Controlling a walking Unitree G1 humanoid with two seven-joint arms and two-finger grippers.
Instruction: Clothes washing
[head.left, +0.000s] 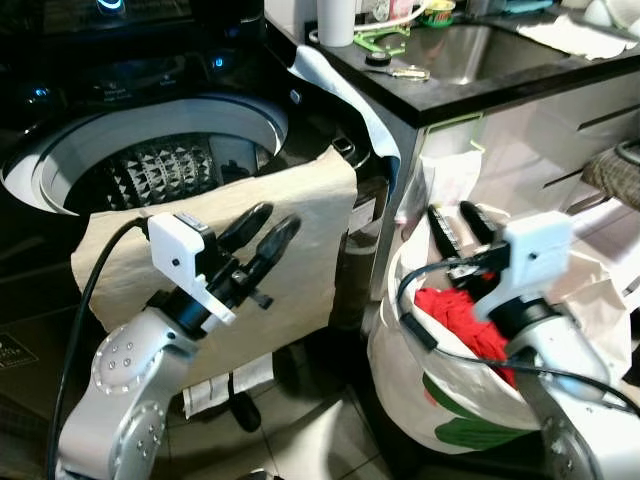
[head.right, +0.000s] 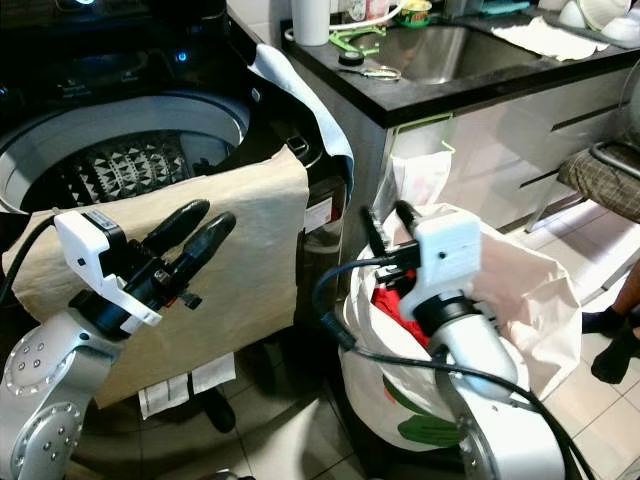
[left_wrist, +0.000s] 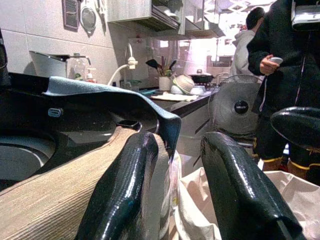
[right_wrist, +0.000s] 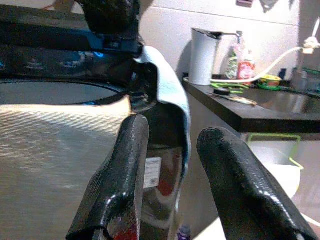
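A tiled floor (head.left: 330, 440) carried the black washer (head.left: 150, 150) and, just beside it, a white laundry bag (head.left: 450, 390). A beige cloth (head.left: 290, 250) hung over the washer's front rim. The black counter (head.left: 520, 85) held scissors (head.left: 400, 72) near its sink (head.left: 470, 50).

No writing can be read. The white label (head.right: 318, 214) on the washer (head.right: 300, 150) front and the fan (left_wrist: 241, 107) hub badge are too blurred.
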